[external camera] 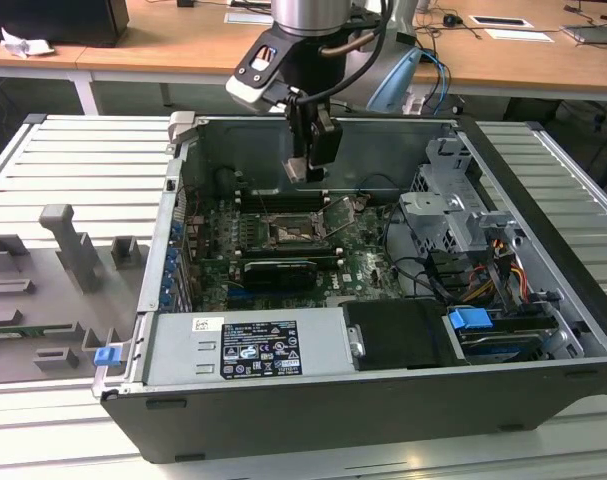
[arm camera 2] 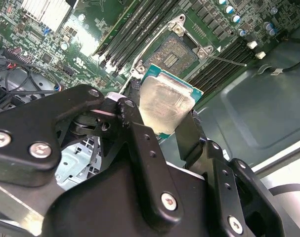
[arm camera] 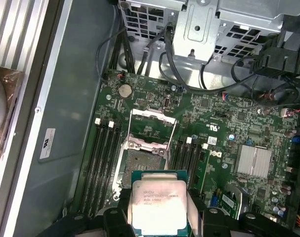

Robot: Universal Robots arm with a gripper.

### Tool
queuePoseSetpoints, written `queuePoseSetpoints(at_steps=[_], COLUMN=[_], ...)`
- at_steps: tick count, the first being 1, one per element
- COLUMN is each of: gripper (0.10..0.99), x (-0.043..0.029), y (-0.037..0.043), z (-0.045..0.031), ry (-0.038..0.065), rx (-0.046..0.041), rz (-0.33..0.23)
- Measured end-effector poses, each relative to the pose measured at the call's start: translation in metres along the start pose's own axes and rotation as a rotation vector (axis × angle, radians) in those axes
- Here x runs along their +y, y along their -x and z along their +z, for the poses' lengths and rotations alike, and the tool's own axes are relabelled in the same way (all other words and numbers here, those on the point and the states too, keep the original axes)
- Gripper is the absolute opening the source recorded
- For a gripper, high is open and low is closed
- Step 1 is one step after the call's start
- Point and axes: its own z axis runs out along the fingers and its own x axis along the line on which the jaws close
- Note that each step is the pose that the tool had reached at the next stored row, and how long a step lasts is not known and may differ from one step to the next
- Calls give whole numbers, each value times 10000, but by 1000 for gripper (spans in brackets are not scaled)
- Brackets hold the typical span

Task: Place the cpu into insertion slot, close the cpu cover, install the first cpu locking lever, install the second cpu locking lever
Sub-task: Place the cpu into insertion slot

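Gripper: fingers clamped on two edges of the chip.
Chip: silver face, between the fingers.
Socket: bare, beneath the fingers.
Cover: raised.

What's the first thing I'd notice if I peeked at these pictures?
The shiny silver cpu pinched in the black gripper jumps out first. It hangs above the green board, close to the empty insertion slot. In the exterior view, the big open computer case sits on a grey ridged table, with the arm reaching down into it.
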Motion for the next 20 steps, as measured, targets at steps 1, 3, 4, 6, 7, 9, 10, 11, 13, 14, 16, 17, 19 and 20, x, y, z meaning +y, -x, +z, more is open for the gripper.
queuePoseSetpoints(at_steps=[1,3,4,6,7,9,10,11,13,14,16,17,19,20], gripper=[529,529,529,529,529,529,529,529,529,529,529,529,529,529], x=[0,-1,0,-1,-1,-2,-1,-2,-3,-4,-4,-5,-5,-5], y=[0,0,1,0,1,1,1,1,1,1,1,2,2,2], z=[3,6,7,10,13,21,23,28,41,49,56,60,66,73], ry=[0,0,2,11,18,30,30,30,31,31,32,32,33,33], rx=[0,-5,-9,-32,-57,-95,-98,-100,-101,-102,-104,-104,-105,-107], rz=[0,43,94,415,736,1244,1287,1307,1322,1334,1350,1361,1378,1396])
